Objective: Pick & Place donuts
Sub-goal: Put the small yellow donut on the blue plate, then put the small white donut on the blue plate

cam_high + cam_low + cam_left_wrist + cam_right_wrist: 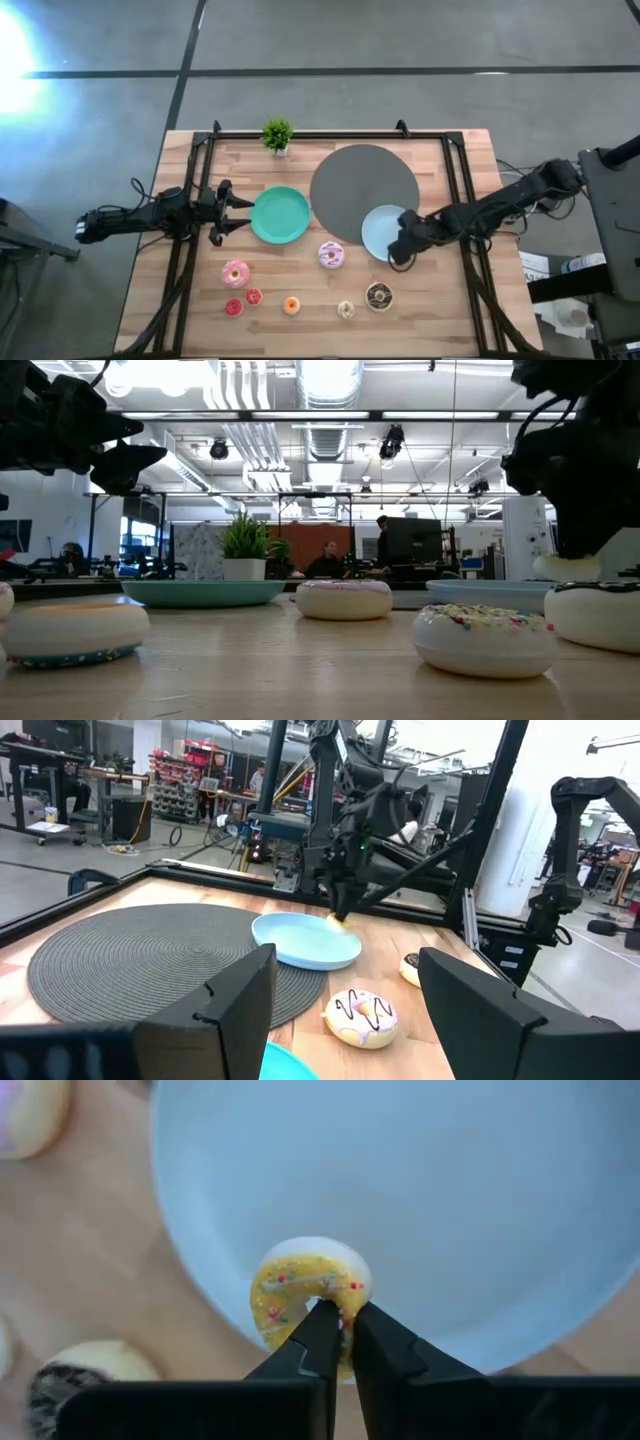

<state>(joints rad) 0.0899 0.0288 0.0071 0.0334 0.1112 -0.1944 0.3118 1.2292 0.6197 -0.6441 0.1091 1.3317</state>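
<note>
I see my right claw (338,1320) pinched narrow on a small yellow donut (308,1295), holding it just over the near rim of the pale blue plate (420,1200). My left claw (345,995) hangs part open and idle beside the teal plate (280,215). The other donuts lie loose on the table (450,310), the chocolate donut (378,295) just beside the right claw and the pink donut (235,272) nearer the left one.
</note>
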